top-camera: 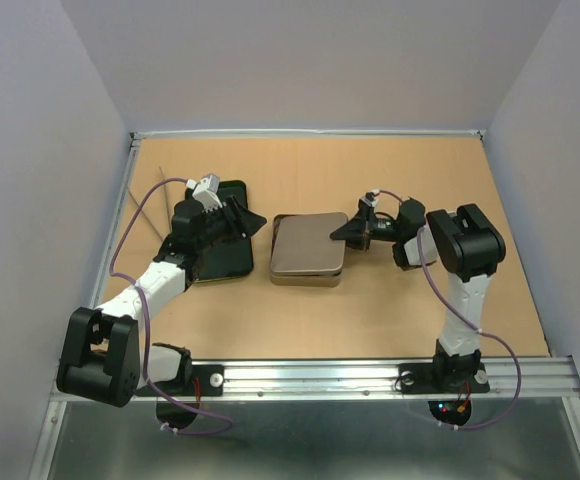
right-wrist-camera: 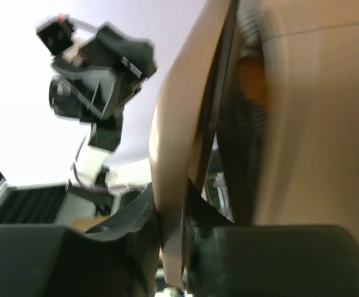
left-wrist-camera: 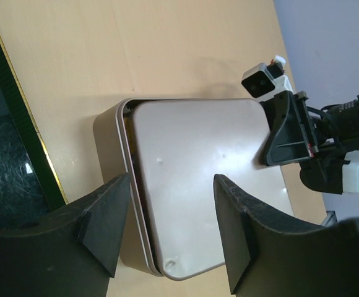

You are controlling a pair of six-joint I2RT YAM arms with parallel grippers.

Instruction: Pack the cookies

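A gold metal tin (top-camera: 308, 272) sits mid-table with its lid (top-camera: 308, 245) on it, slightly askew. My right gripper (top-camera: 344, 232) is shut on the lid's right edge; in the right wrist view its jaws (right-wrist-camera: 172, 205) pinch the lid's rim (right-wrist-camera: 178, 124). An orange patch (right-wrist-camera: 254, 80), likely a cookie, shows through the gap under the lid; the other cookies are hidden inside. My left gripper (top-camera: 253, 222) is open and empty just left of the tin. In the left wrist view its fingers (left-wrist-camera: 172, 185) hover before the lid (left-wrist-camera: 198, 161), with the tin's wall (left-wrist-camera: 108, 145) showing.
A black tray (top-camera: 228, 262) lies under my left arm at the left. Thin rods (top-camera: 145, 205) lie by the left wall. The right gripper (left-wrist-camera: 288, 133) shows in the left wrist view at the tin's far side.
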